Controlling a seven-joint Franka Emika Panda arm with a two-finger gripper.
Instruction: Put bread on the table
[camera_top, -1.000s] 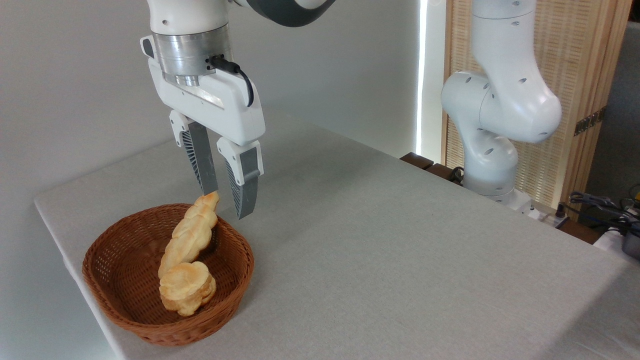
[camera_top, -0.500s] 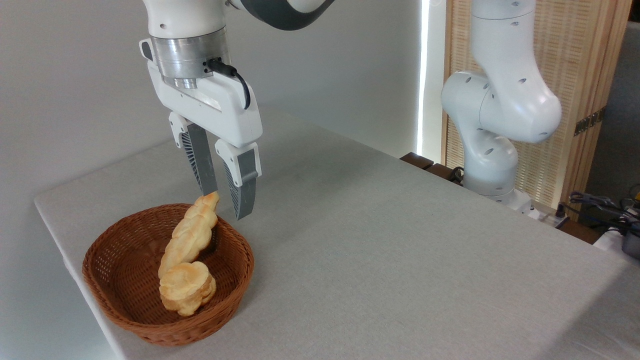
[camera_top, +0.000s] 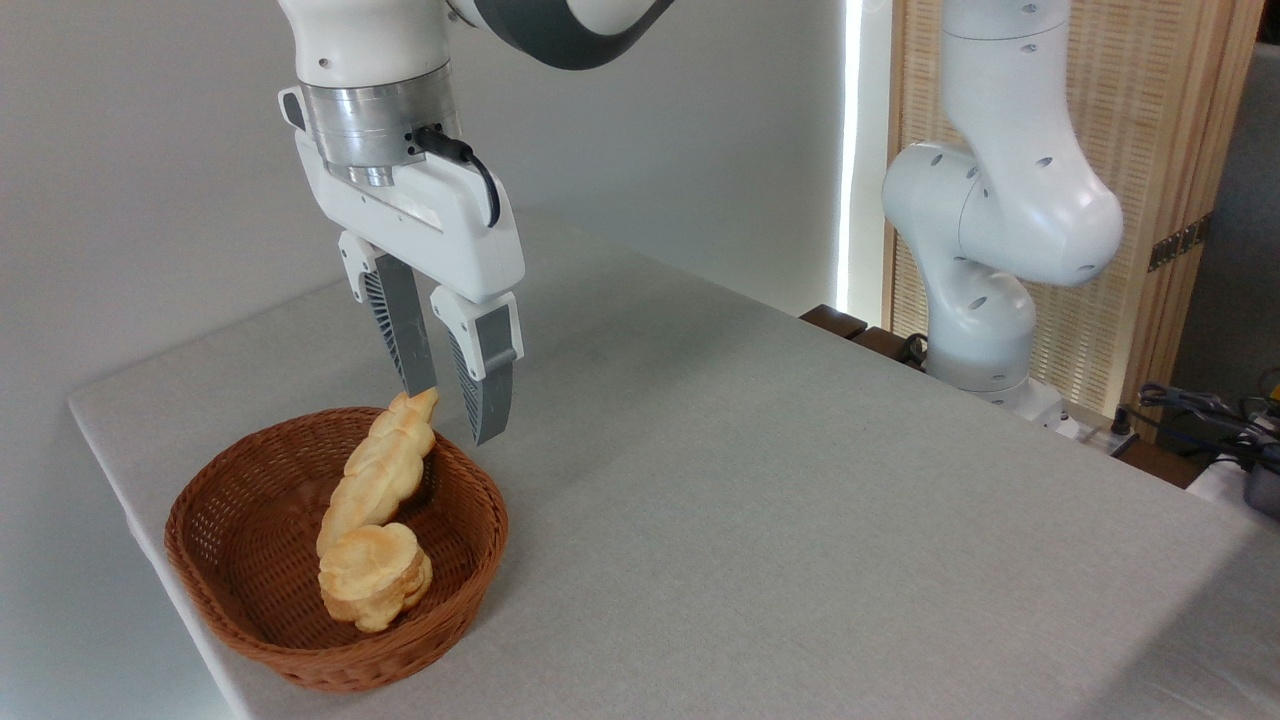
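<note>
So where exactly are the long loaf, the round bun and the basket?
Loaf (camera_top: 383, 468), fixed camera, on its braided middle.
Bun (camera_top: 372, 575), fixed camera, on its top face.
Basket (camera_top: 240, 520), fixed camera, on its bare inner wall left of the bread.

Robot lab, staged demo bench: Franka arm base (camera_top: 985, 300) bolted just off the table (camera_top: 800, 500) far edge, cables and gear (camera_top: 1210, 420) right of it, bamboo screen (camera_top: 1130, 200) behind.

gripper (camera_top: 450, 412) spread above bread (camera_top: 380, 468), basket (camera_top: 250, 620)
</note>
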